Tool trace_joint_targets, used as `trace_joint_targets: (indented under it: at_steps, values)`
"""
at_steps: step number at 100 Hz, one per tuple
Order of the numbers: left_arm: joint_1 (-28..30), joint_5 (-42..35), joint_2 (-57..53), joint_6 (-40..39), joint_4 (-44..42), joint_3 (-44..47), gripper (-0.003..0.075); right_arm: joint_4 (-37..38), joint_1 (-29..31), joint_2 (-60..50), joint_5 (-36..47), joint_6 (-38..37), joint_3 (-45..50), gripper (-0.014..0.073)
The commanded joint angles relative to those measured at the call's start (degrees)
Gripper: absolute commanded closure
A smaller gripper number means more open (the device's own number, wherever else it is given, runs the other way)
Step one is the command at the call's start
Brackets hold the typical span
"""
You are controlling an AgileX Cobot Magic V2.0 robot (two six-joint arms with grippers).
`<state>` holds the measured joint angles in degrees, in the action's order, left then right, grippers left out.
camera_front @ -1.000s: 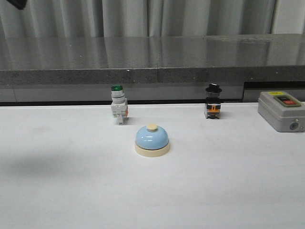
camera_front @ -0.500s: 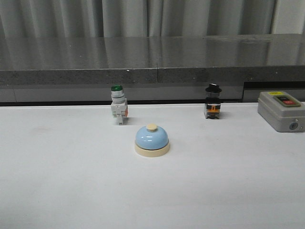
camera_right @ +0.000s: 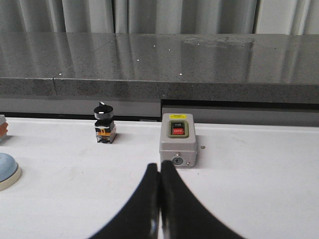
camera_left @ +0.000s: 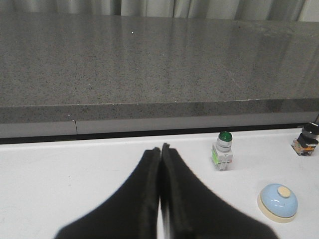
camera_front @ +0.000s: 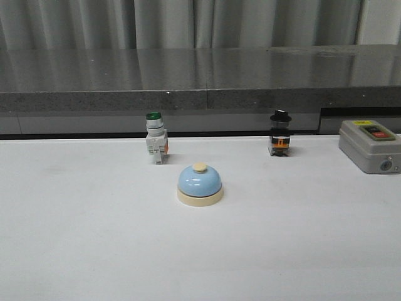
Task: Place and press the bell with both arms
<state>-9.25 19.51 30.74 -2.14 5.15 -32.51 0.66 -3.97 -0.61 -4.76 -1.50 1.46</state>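
Bell (camera_front: 200,180): glossy light-blue dome with highlights, looks like enamelled metal; cream base and button look matt plastic. Surface (camera_front: 94,251) white, smooth, matt, faint smudges. Ledge (camera_front: 200,72) behind: dark speckled stone-like slab, polished and reflective on top. Grey box (camera_front: 369,145) matt, plastic or painted metal, can't tell. Left claw (camera_left: 160,151) and right claw (camera_right: 159,168): black, matt, smooth. Curtain (camera_front: 188,22) grey pleated cloth.

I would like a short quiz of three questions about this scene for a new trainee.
1. True or false: the left tool is shut.
2. What stands nearest behind the bell? A) green-capped switch B) grey box C) black-knobbed switch
3. Fill in: the right tool holds ____.

Key
1. True; the fingers meet.
2. A.
3. Nothing; it is shut and empty.
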Motion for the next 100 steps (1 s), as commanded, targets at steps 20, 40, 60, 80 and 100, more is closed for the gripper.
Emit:
trace_joint_targets:
  at_steps: [20,40,60,80,100]
  values:
    - [0.1,-3.9,0.1,-0.4,0.6,-1.5,0.0741,0.2,0.3,-0.9,4.8,0.1,-0.8,0.0654]
    - [0.1,-3.9,0.1,-0.4,0.6,-1.5,0.0741,0.2,0.3,-0.9,4.8,0.1,-0.8,0.0654]
    - [0.1,-3.9,0.1,-0.4,0.6,-1.5,0.0741,0.2,0.3,-0.9,4.8,0.1,-0.8,0.0654]
    - [0.1,-8.1,-0.8,-0.4,-2.9,1.0,0.0741,0.2,0.3,-0.9,4.8,0.1,-0.8,0.0654]
    - [0.1,-16.8,-6.6,-0.4,-5.1,10.8,0.0741,0.2,0.3,-0.9,4.8,0.1,-0.8,0.0654]
